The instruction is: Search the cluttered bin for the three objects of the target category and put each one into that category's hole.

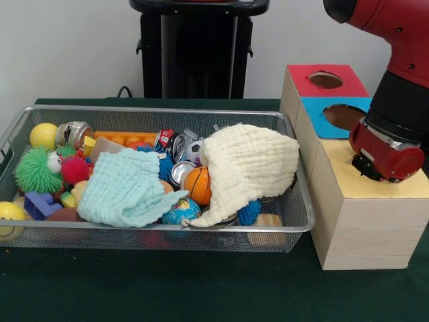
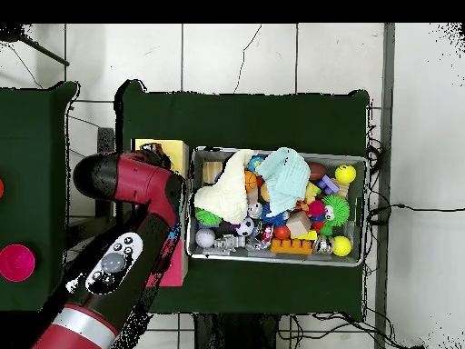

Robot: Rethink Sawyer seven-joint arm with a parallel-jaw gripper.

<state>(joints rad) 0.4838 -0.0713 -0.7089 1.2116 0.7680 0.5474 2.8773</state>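
Arm's wrist end (image 1: 383, 155) sits over the yellow-topped box (image 1: 365, 215) (hole hidden); claw state can't be told. Wire bin (image 1: 298, 228) holds cream cloth (image 1: 251, 164), mint cloth (image 1: 124, 191).

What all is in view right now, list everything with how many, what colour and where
wire basket: one, silver, on the green table, left of the boxes
cloths: two, mint and cream, on top of the toys
spiky ball: one, green, basket's left end
basketball: one, orange, basket's middle
boxes: three, red-topped, blue-topped, yellow-topped, right of the basket
arm: one, red and black, its end over the yellow-topped box; claw hidden
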